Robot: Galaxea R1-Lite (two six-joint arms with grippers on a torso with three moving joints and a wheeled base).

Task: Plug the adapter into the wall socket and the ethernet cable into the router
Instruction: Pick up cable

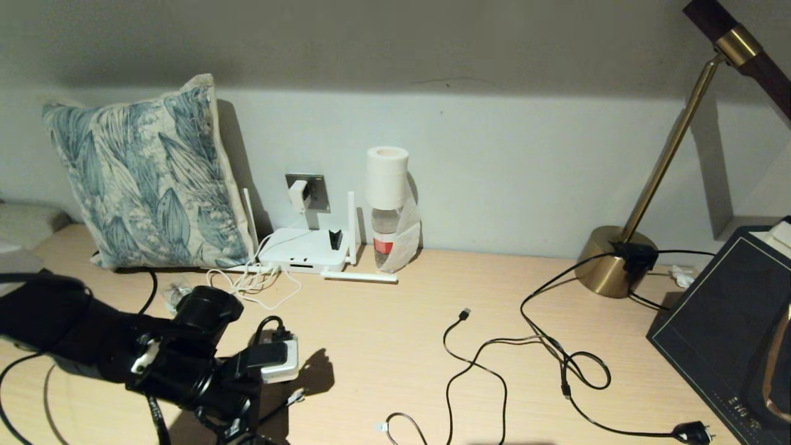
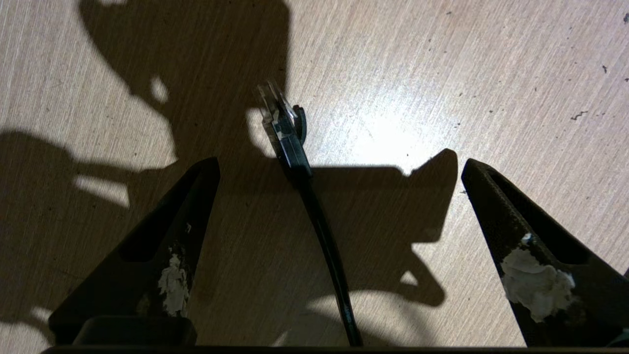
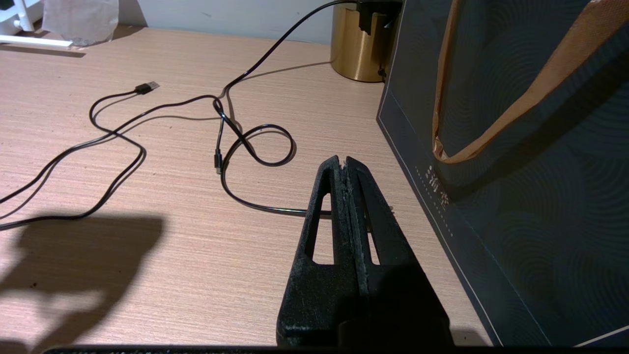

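The white adapter sits against the grey wall socket, and its thin white cord drops in a tangle beside the router. The router is a flat white box with stick antennas, below the socket. The ethernet cable lies on the desk at front left, its clear clip connector just past my fingertips. My left gripper hovers open over it with the cable running between the two fingers, touching neither. The connector shows beside my left arm. My right gripper is shut and empty, low by the bag.
A leaf-print pillow leans left of the router. A tissue roll on a bottle stands to its right. A brass lamp base, a dark paper bag, a black USB cable and a black mains plug occupy the right.
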